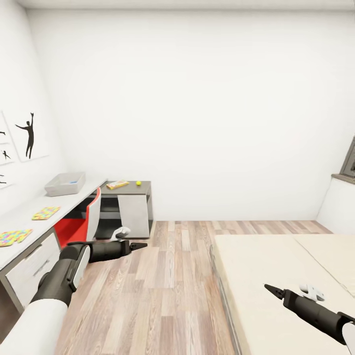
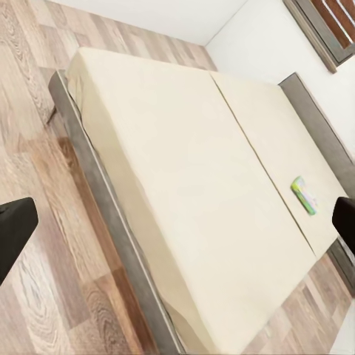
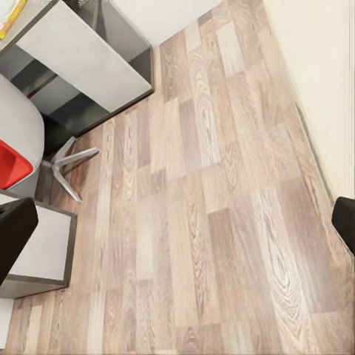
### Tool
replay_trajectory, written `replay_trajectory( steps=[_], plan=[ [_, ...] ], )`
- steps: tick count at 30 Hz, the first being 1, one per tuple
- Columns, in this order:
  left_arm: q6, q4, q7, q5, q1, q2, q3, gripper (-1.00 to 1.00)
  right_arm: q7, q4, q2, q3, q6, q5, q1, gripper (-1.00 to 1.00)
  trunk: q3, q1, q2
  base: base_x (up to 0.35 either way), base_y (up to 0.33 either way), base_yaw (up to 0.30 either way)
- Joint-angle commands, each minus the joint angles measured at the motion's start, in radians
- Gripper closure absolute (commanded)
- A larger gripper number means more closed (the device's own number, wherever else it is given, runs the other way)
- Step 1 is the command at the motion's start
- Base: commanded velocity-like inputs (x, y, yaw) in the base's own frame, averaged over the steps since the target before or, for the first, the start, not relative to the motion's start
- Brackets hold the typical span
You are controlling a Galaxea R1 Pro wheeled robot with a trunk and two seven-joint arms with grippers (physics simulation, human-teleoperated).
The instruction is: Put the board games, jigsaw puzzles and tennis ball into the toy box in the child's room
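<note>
Cream bed [image 1: 276,291] is cut off, both arms' jaws spread empty, and the far toy box [image 1: 65,184] shows little.

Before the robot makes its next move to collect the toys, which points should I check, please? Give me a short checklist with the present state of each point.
1. Left end effector free to grasp: ok, open, nothing between its fingers.
2. Right end effector free to grasp: ok, open and empty.
3. Toy found on the low cream-mattress bed: ok, a flat green-printed board game lies on it.
4. Second board game on the bed: cannot tell.
5. Shallow light-grey toy box ready on the long white-grey table: ok, upright, top open.
</note>
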Motion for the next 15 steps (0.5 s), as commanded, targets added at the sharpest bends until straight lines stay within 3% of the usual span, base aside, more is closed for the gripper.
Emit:
replay_trajectory(
  steps=[1,15],
  plan=[
    [0.008,0.000,-0.002,0.002,0.000,0.000,0.001,-1.00,0.005,0.000,0.000,-0.002,0.005,0.002,-0.001,-1.00,0.000,0.000,-0.001,0.000,-0.250,0.000],
    [0.008,0.000,-0.002,0.002,0.000,0.000,0.001,-1.00,0.004,0.001,0.000,-0.002,0.005,0.002,-0.001,-1.00,0.000,0.000,-0.001,0.000,-0.286,0.000]
  ],
)
